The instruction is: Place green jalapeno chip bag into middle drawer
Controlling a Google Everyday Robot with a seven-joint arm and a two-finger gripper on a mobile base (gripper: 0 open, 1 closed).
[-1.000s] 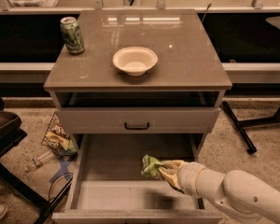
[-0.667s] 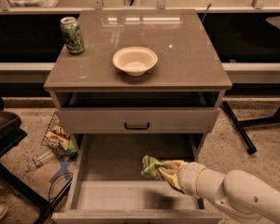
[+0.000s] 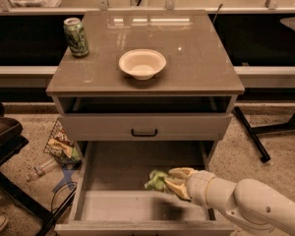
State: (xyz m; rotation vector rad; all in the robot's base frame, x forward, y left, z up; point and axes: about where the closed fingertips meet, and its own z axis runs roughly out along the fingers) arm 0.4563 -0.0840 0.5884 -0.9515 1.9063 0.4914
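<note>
The green jalapeno chip bag (image 3: 156,180) is a small crumpled green foil bag being let go over the right part of the open middle drawer (image 3: 118,166), just above its flat grey-brown floor. My gripper (image 3: 173,180) reaches in from the lower right on a white arm, and its pale fingers (image 3: 181,172) are opening at the bag's right end. The bag's right side is hidden by the fingers. The drawer is pulled far out below the shut drawer front with a black handle (image 3: 144,132).
On the cabinet top stand a white bowl (image 3: 142,63) and a green-patterned can (image 3: 76,36) at the back left. A dark snack bag with yellow print (image 3: 61,144) and a plastic bottle (image 3: 39,170) lie on the floor left of the drawer. A black table leg (image 3: 250,134) slants at right.
</note>
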